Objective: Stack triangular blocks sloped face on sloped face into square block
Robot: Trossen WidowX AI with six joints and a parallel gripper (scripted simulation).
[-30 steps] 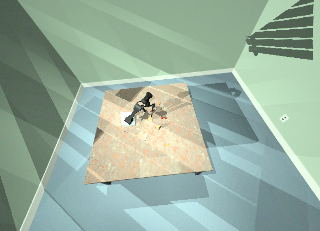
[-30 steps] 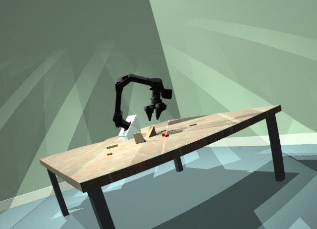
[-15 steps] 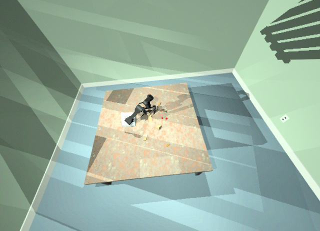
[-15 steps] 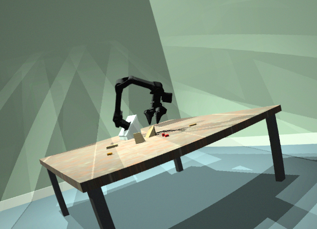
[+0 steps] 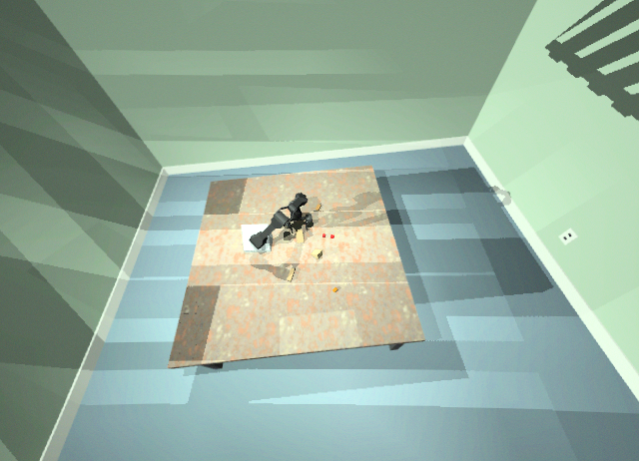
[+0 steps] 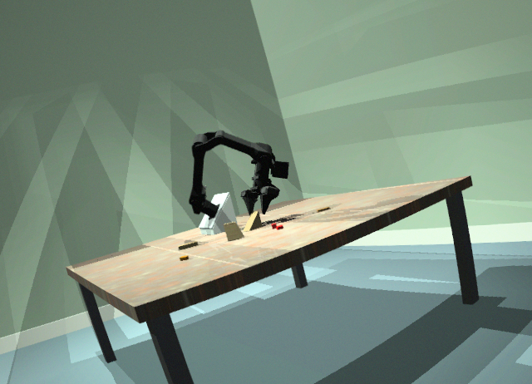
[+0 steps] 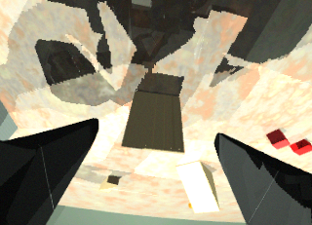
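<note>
One tan triangular block (image 5: 300, 235) (image 6: 252, 222) (image 7: 153, 122) stands on the table (image 5: 248, 322) (image 6: 141, 277); its face looks dark in the wrist view. The other triangular block (image 5: 317, 253) (image 6: 233, 231) (image 7: 197, 186) stands apart from it, toward the lower right in the wrist view. My gripper (image 5: 298, 228) (image 6: 258, 213) (image 7: 158, 131) is open and empty, pointing down above the first block. In the wrist view, that block lies between the fingertips with a gap on each side. Whether the fingertips reach below its top is hard to tell.
Two small red pieces (image 5: 323, 234) (image 6: 279, 227) (image 7: 277, 138) lie near the blocks. A thin tan piece (image 5: 291, 273) (image 6: 187, 245) and an orange piece (image 5: 335, 289) (image 6: 184, 258) lie farther off. Another small piece (image 5: 319, 207) (image 6: 323, 209) lies beyond the gripper. A white wedge (image 5: 248, 235) (image 6: 223, 206) is at the arm's base.
</note>
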